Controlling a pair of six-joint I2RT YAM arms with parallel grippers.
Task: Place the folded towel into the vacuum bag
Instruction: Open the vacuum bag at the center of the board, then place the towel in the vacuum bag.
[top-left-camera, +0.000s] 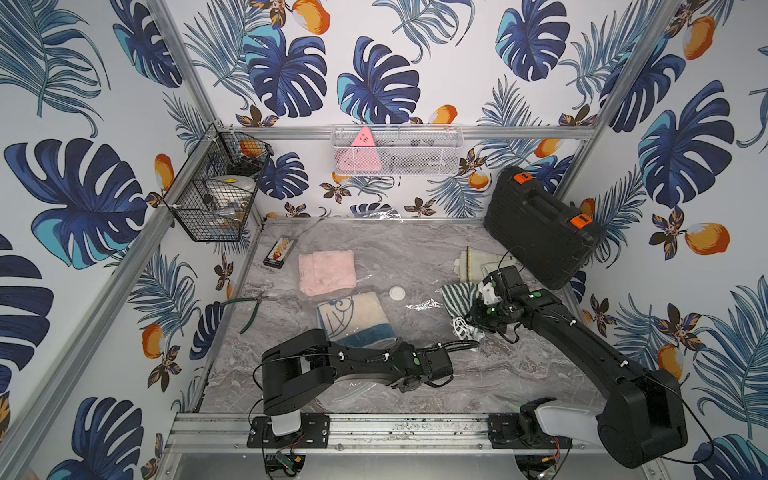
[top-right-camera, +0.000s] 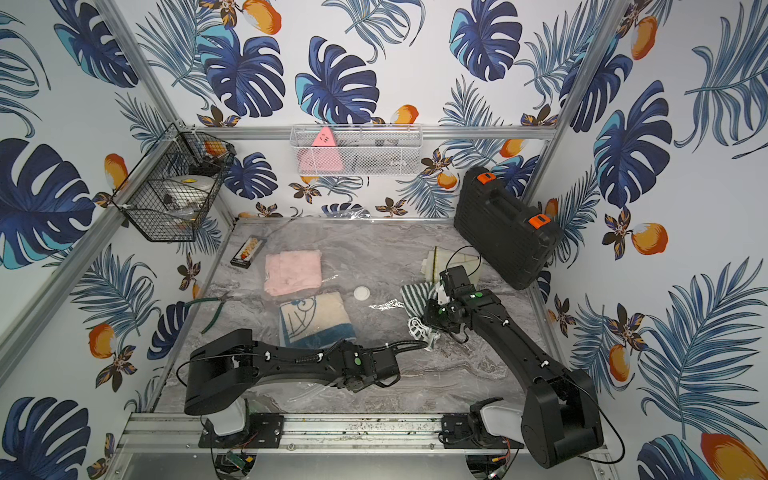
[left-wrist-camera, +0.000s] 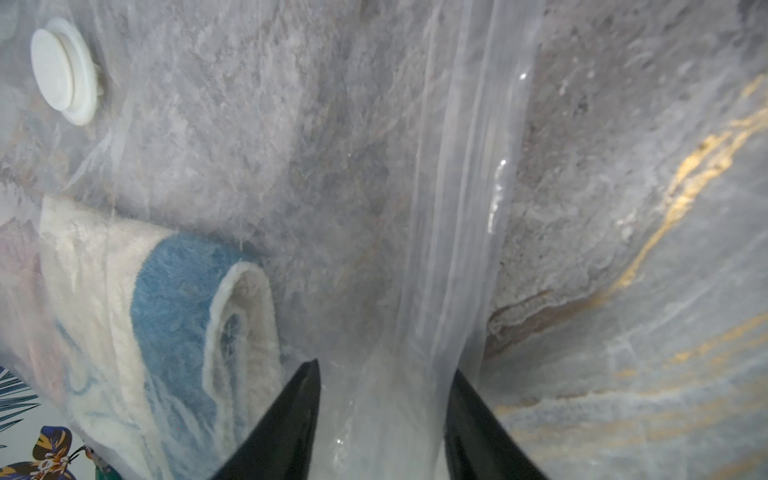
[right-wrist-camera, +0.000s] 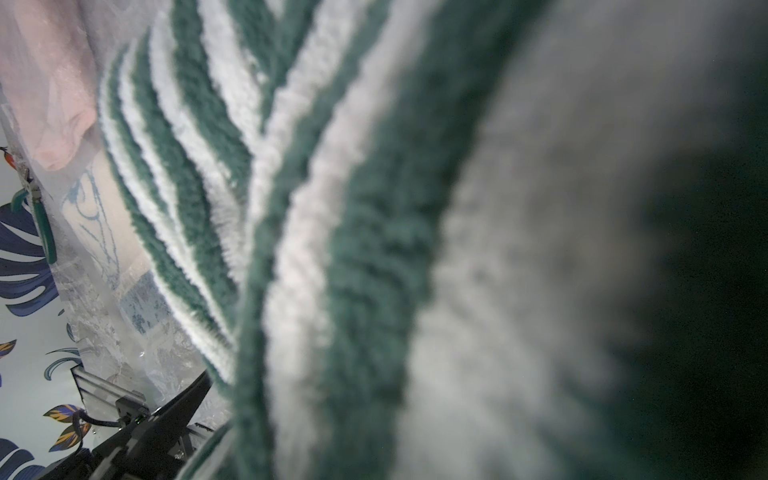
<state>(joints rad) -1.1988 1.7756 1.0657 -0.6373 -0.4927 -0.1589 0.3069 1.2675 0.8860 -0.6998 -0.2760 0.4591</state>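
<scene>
Two tools | left (left-wrist-camera: 382, 415) straddles vacuum bag (left-wrist-camera: 449, 208) edge | right pinches striped towel (right-wrist-camera: 332, 249)

Left arm lies low across the lower centre; left hand (left-wrist-camera: 384, 399) fingers stand apart. Right arm reaches toward centre right; right hand (top-left-camera: 471, 316) grips fabric.

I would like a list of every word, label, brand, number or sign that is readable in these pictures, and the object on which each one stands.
No text can be read in any view.
Pink triangular item in the white mesh basket: dark marks, too small to read.
Small black tray on the table: pale marks along its edge, too small to read.
Cartoon towel inside the vacuum bag: drawn lines only, no letters.
</scene>
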